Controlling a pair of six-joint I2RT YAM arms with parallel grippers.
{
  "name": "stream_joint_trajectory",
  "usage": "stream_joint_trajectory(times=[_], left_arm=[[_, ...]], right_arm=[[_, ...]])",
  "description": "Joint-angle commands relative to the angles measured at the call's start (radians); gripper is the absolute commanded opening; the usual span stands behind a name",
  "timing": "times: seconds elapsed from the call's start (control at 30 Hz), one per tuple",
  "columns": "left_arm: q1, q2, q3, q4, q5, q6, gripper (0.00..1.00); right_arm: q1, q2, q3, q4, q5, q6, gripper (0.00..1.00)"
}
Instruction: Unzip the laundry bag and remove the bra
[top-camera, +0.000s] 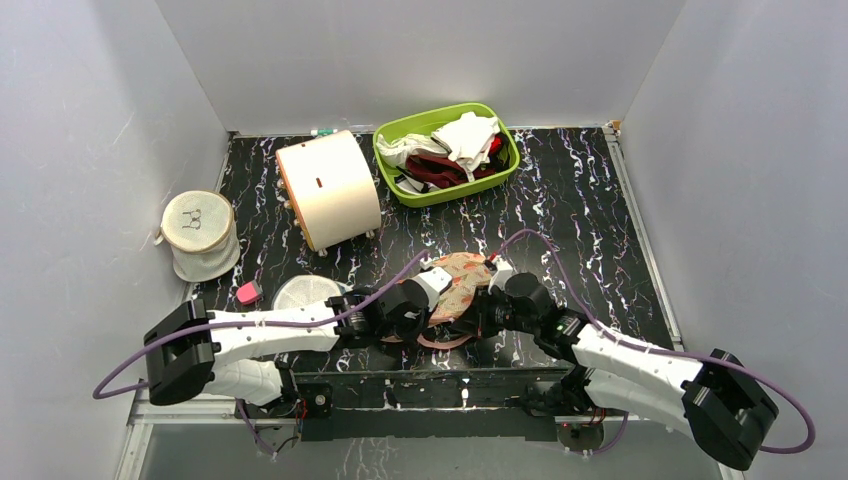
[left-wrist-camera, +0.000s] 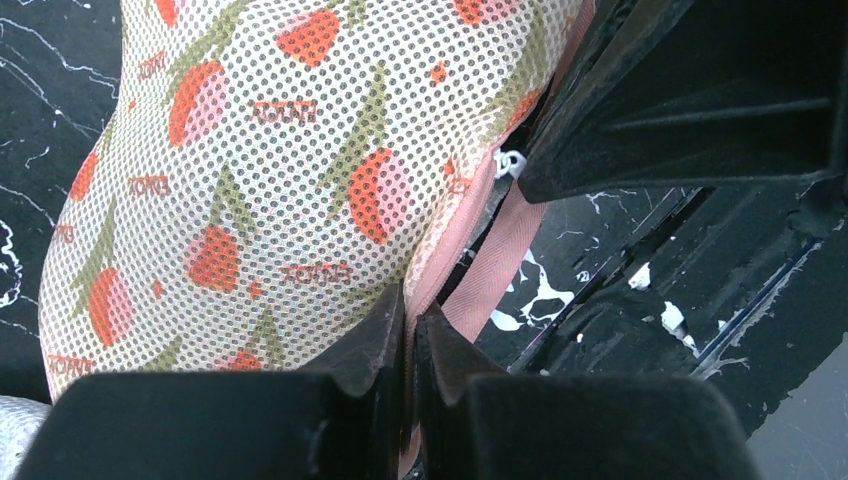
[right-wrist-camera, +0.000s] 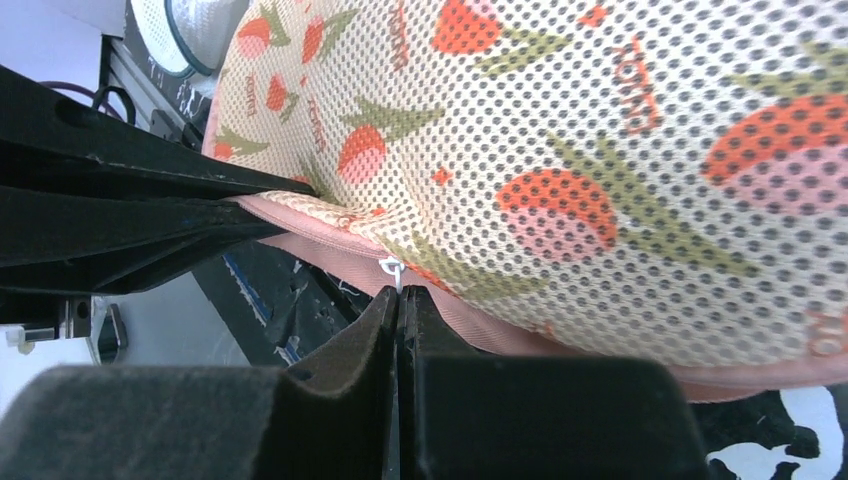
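Observation:
The peach-pink laundry bag (top-camera: 462, 284) with red and green print lies between both arms near the table's front edge. It fills the left wrist view (left-wrist-camera: 270, 170) and the right wrist view (right-wrist-camera: 600, 160). My left gripper (left-wrist-camera: 410, 318) is shut on the bag's pink zip edging (left-wrist-camera: 480, 285). My right gripper (right-wrist-camera: 399, 296) is shut on the small white zip pull (right-wrist-camera: 391, 268) at the bag's pink edge. In the top view the grippers meet at the bag, the left (top-camera: 425, 305) and the right (top-camera: 480, 305). The bra is hidden.
A green basket (top-camera: 503, 176) of white and dark red cloths stands at the back. A white cylinder bag (top-camera: 328, 190) lies left of it. A mesh pouch (top-camera: 200, 235) stands at the far left. A round white mesh disc (top-camera: 303, 292) and a pink object (top-camera: 248, 293) lie by the left arm.

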Motion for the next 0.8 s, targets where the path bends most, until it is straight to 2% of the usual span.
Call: stream_joint_trajectory(times=[0.0, 0.2, 0.4, 0.63, 0.77], left_arm=[[0.003, -0.055, -0.005, -0.068, -0.047, -0.016, 0.0], [0.003, -0.084, -0.03, -0.08, -0.075, -0.034, 0.0], [0.003, -0.098, -0.043, -0.089, -0.08, -0.052, 0.0], [0.003, -0.106, -0.018, -0.103, -0.053, -0.055, 0.0], [0.003, -0.103, 0.031, -0.093, 0.023, -0.033, 0.13]], right_arm=[[-0.002, 0.001, 0.067, -0.053, 0.105, -0.049, 0.0], [-0.008, -0.028, 0.117, -0.164, 0.241, -0.073, 0.0], [-0.028, -0.08, 0.097, -0.206, 0.323, -0.037, 0.0], [-0.029, -0.077, 0.062, -0.17, 0.238, -0.023, 0.0], [-0.029, -0.069, 0.068, -0.127, 0.135, -0.054, 0.0]])
